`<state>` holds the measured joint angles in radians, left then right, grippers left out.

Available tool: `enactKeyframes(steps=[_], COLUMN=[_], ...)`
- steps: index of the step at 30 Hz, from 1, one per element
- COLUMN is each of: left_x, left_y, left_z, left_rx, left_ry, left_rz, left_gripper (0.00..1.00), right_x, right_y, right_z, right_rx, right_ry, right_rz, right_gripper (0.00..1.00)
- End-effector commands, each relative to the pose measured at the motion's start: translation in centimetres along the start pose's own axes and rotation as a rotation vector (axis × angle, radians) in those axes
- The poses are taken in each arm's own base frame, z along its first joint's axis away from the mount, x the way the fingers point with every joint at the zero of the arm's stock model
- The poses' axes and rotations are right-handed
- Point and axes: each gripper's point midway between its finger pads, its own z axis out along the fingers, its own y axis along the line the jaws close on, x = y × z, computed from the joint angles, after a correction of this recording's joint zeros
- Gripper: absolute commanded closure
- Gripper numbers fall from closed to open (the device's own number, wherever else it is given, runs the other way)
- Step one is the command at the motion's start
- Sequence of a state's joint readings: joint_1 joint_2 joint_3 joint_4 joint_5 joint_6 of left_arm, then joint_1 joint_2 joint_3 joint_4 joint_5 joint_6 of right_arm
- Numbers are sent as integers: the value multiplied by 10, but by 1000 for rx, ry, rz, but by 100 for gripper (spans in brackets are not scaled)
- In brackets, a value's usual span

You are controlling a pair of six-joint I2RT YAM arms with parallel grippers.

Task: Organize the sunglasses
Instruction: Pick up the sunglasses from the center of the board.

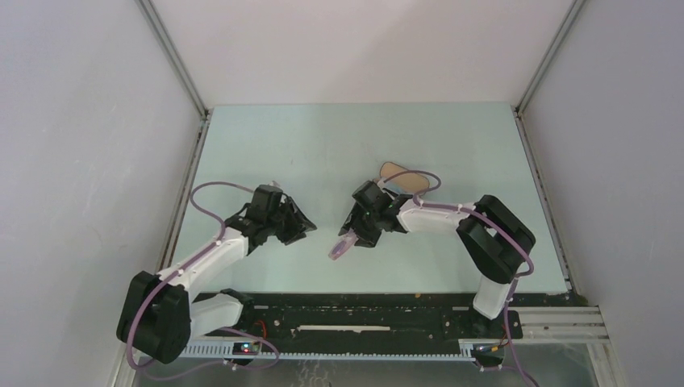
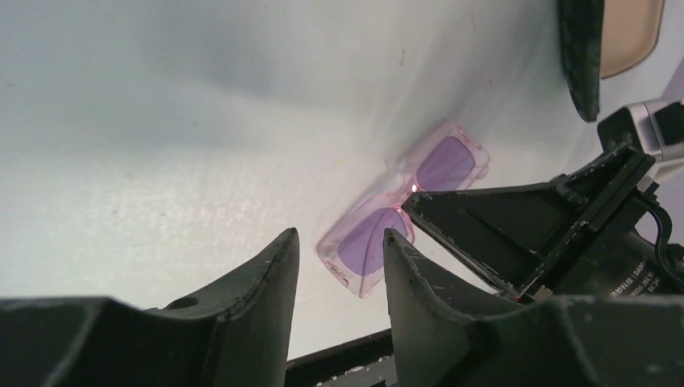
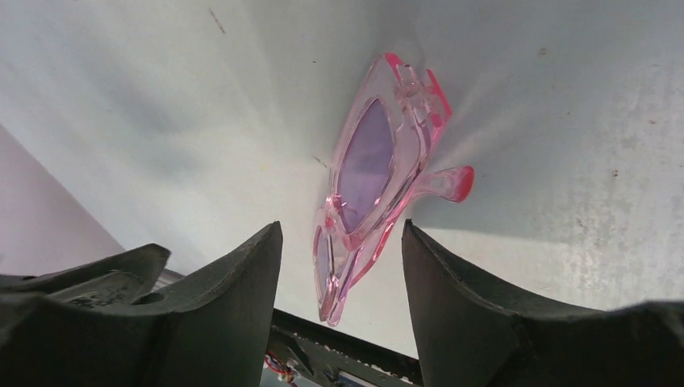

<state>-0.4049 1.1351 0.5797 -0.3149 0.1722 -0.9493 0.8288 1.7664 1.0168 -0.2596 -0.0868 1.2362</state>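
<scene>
Desk (image 1: pixel 323 137) first: pale green, both arms reaching in twd the middle. Black case w/ tan lining (image 1: pixel 401 173) lies open behind the R arm, well apart from the action. L pincer (image 2: pixel 340 235) hovers about half open, nothing in it, pointing across at the glasses from their left. R pincer (image 3: pixel 340 230) is the one that matters: set wide, straddling the sunglasses (image 3: pixel 367 185), a gap showing each side in its own wrist view, so no firm pinch as far as I can tell. From the L wrist, one R fingertip sits right at the bridge. The pink pair is at desk centre, near front, just below the R pincer in the overhead. Long axis runs on a diagonal, straight out thru the R jaw gap, so the fingers face the thin frame. R is clearly nearer; L is just beside.
</scene>
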Motion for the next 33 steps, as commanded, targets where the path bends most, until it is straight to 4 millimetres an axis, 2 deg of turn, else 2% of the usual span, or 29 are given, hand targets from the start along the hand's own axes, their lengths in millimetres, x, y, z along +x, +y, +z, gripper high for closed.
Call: enactKeyframes(steps=[1, 5, 11, 16, 18, 19, 23, 28, 33], left_x=[-9, -9, -10, -11, -11, -11, -11, -12, -14], left_y=[20, 23, 25, 27, 28, 28, 28, 28, 26], left_z=[-4, -4, -5, -6, -6, -5, -4, -3, -2], left_rx=[-66, -70, -74, -79, -82, -81, -77, -76, -69], left_ry=[-39, -45, -53, -55, -56, -55, -51, -49, -48], left_rz=[0, 6, 17, 27, 32, 34, 38, 45, 48], left_gripper=[52, 52, 52, 52, 52, 52, 52, 52, 52], right_x=[1, 3, -6, -11, -12, -12, -11, -7, -7], right_y=[-8, -14, -18, -22, -21, -19, -21, -21, -16], right_z=[4, 7, 14, 17, 18, 19, 24, 28, 25], right_rx=[103, 174, 247, 304, 313, 315, 330, 332, 318], right_ry=[-31, -24, -79, -108, -117, -122, -115, -100, -120], right_rz=[-23, -12, -16, -33, -46, -52, -61, -79, -100], right_gripper=[35, 35, 39, 49, 58, 59, 58, 51, 55])
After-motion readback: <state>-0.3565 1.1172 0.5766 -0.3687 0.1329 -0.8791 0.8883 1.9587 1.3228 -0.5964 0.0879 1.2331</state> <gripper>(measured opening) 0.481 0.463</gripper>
